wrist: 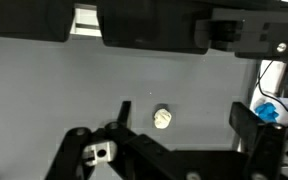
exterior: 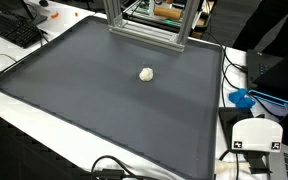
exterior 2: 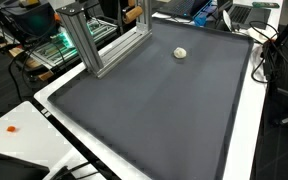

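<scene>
A dark grey mat (exterior: 74,95) covers a white table (exterior: 24,120). An aluminium frame (exterior: 149,30) stands at the mat's far edge, with a black keyboard (exterior: 12,28) nearby.

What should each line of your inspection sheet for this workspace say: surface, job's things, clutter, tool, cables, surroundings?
Surface: dark grey mat on a white table.
Job's things: small white lump lying alone on the mat, towards the metal frame.
Clutter: nothing seen on the mat.
Tool: the tool is open in the wrist view, with the lump showing between its fingers; it is out of sight in both exterior views.
Cables: black cables at the table's edge.
Surroundings: keyboard, blue object, white device.
</scene>
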Controlling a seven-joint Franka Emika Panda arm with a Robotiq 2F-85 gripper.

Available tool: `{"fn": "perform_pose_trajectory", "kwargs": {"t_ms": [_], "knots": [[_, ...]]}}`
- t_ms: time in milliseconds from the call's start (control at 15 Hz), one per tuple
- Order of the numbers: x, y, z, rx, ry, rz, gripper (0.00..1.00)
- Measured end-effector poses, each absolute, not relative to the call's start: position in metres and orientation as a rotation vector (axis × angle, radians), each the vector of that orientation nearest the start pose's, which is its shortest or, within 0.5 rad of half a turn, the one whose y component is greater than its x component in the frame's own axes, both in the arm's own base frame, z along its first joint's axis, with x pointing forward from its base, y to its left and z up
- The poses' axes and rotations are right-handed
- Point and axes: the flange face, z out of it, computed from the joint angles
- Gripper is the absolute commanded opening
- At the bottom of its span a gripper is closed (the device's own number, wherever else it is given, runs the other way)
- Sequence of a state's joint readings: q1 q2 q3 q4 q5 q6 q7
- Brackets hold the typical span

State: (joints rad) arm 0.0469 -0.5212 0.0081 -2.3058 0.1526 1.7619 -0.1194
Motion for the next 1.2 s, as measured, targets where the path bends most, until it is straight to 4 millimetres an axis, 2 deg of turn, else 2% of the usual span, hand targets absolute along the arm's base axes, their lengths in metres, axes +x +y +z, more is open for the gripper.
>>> {"fn": "perform_pose_trajectory", "kwargs": {"t_ms": [200,533,1200], "knots": [[0.375,0.063,0.527,-2.981,-0.26,-0.02,1.0],[0.349,0.095,0.503,-3.001,-0.314,0.035,1.0],[0.327,0.122,0.493,-3.022,-0.376,-0.015,1.0]]}}
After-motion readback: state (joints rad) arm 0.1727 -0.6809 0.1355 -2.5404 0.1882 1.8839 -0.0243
